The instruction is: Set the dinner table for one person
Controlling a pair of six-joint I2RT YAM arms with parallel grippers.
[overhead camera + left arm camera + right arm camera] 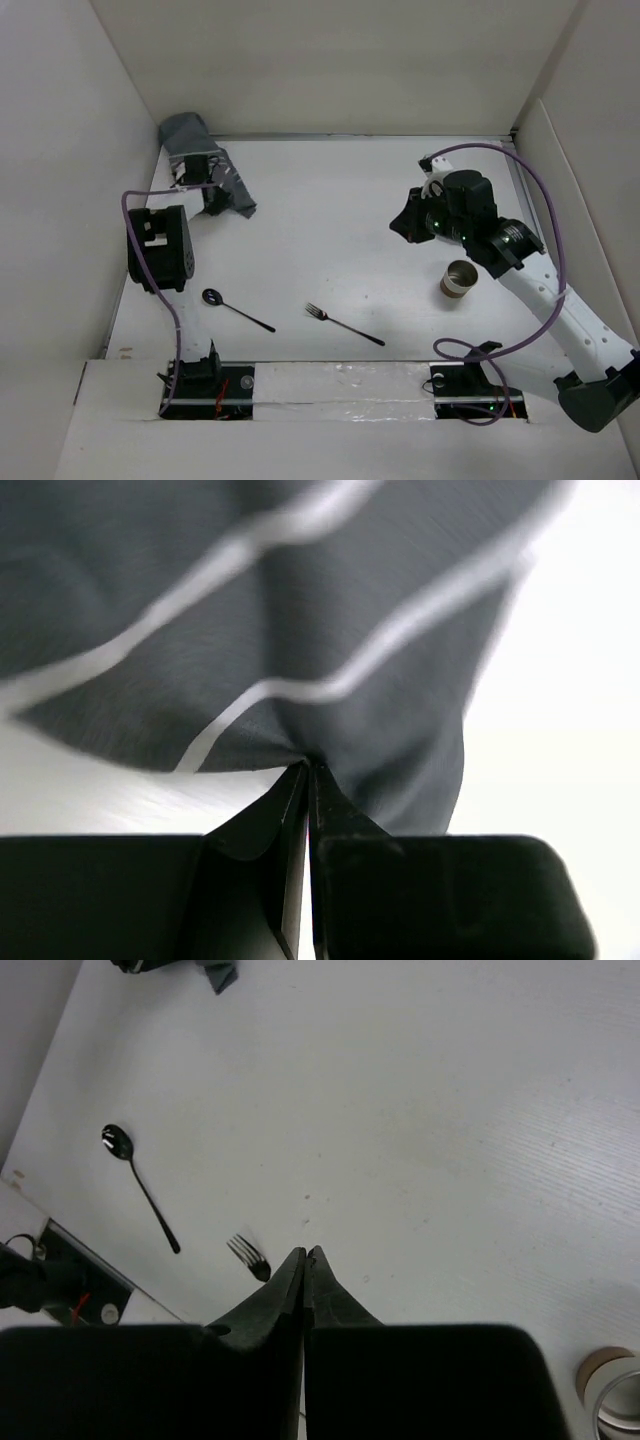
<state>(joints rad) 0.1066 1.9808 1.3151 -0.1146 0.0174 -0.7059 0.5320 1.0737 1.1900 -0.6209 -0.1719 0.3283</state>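
Observation:
The dinner table [330, 200] is the white tabletop. A dark grey placemat with white stripes [196, 140] lies crumpled at its back left corner. My left gripper [207, 192] is shut on a fold of that cloth [330, 640], pinched at the fingertips [307, 767]. A black spoon [214, 297] and a black fork [345, 325] lie near the front edge. My right gripper [403, 226] hangs above the right half of the table. It is shut with nothing between its fingers [305, 1252]. In the right wrist view the fork [248, 1256] and spoon [120, 1144] lie beyond it.
A white and brown cup [459, 280] stands upright at the right, just in front of the right arm, and shows in the corner of the right wrist view [610, 1385]. White walls enclose the table at the left, back and right.

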